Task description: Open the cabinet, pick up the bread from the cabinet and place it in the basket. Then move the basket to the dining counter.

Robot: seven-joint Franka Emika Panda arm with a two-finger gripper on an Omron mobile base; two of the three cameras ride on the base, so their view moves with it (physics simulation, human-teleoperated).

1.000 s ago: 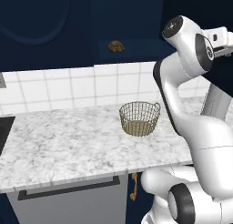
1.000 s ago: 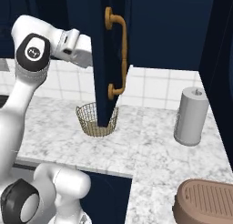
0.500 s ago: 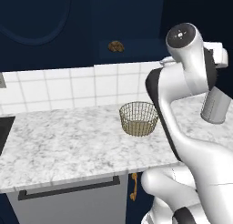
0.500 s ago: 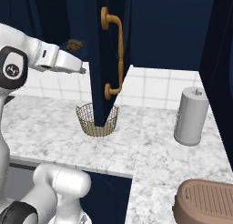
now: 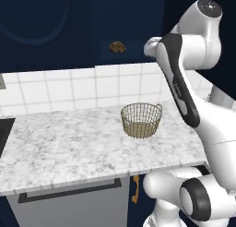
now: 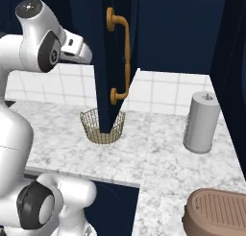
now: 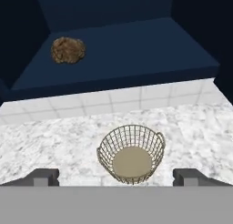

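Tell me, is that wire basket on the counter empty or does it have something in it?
Empty. The hand view looks down into the basket and shows only its bare tan bottom; the bread lies on the open cabinet shelf above.

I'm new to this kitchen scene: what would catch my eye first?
Probably the wire basket, standing empty on the marbled counter by the tiled wall. Above and behind it the open cabinet shows a small brown bread lying alone on its dark shelf, at the left. In the right base view the cabinet's door with its brass handle stands swung out over the basket.
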